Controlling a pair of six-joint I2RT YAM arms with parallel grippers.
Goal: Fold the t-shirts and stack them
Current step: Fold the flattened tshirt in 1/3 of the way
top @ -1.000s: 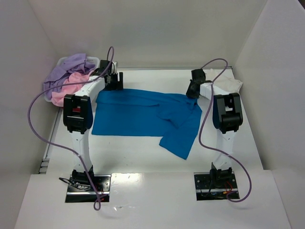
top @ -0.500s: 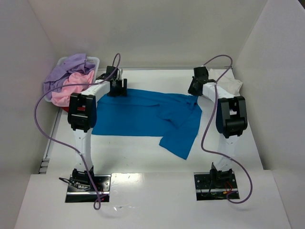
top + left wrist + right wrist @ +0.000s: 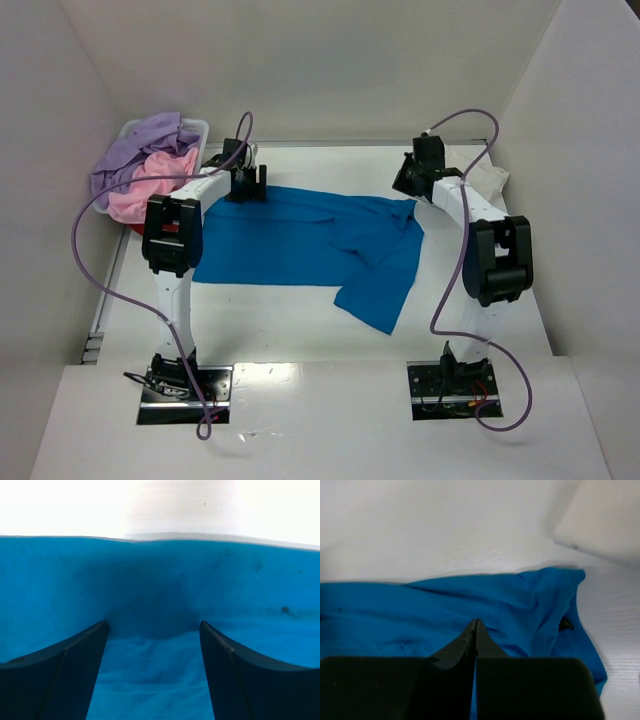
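Taking the blue t-shirt (image 3: 290,240) first: spread flat across the middle of the surface (image 3: 480,300), one sleeve trailing toward 5 o'clock, hardly shifted in the last second. Heaped at 10 o'clock in the basket (image 3: 200,125): lavender t-shirt (image 3: 140,140) and pink t-shirt (image 3: 160,175), untouched. At 2 o'clock, white t-shirt (image 3: 485,178), also untouched. Right arm (image 3: 500,260): elbow swung outward toward 3 o'clock. Right gripper (image 3: 476,625): at the blue shirt's 1 o'clock corner, just clamped fully together; cannot tell whether any cloth is pinched. Left gripper (image 3: 153,625): moved inward onto the 11 o'clock edge, spread wide, holding nothing. Likely means taking both far corners for a first fold, not yet secured.
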